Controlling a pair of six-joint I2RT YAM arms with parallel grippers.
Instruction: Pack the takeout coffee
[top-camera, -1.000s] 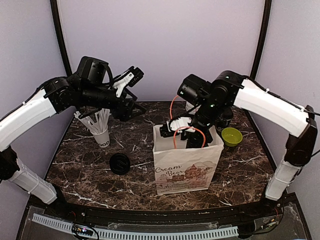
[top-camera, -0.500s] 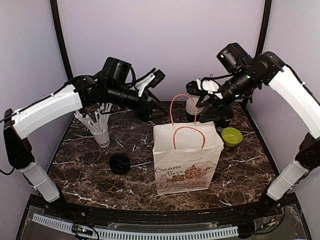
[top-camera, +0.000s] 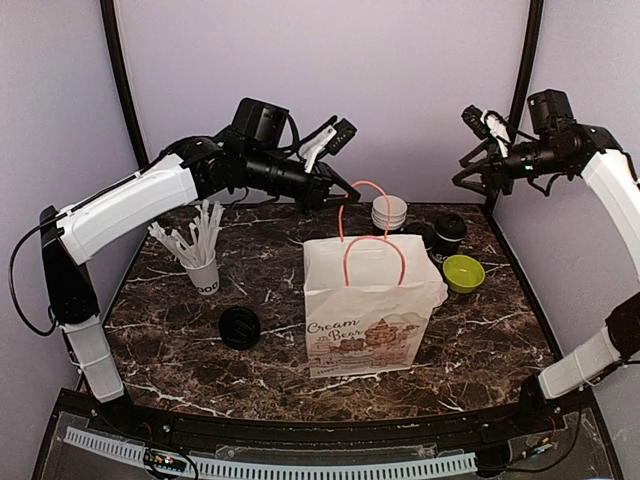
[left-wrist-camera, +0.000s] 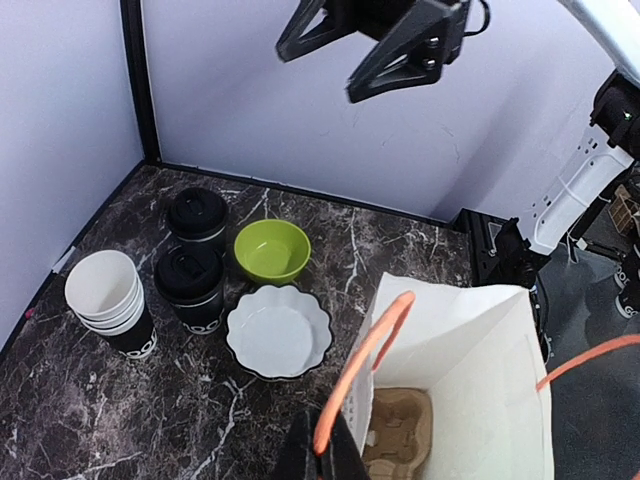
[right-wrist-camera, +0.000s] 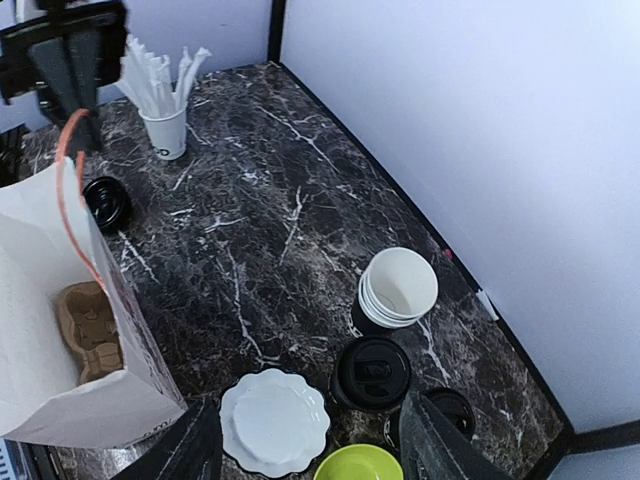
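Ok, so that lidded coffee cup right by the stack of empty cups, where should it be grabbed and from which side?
Probably from straight above, closing on the lidded cup just under its lid rim. It stands upright, and the stack, the white dish and the second lidded cup crowd its sides, leaving little room for a sideways approach.

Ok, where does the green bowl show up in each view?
Top external: green bowl right of the paper bag, mid-right.
Left wrist: upper left of centre, above the white dish.
Right wrist: bottom edge, partly cut off.
Shared landmark: the stack of lidless cups, in all three.
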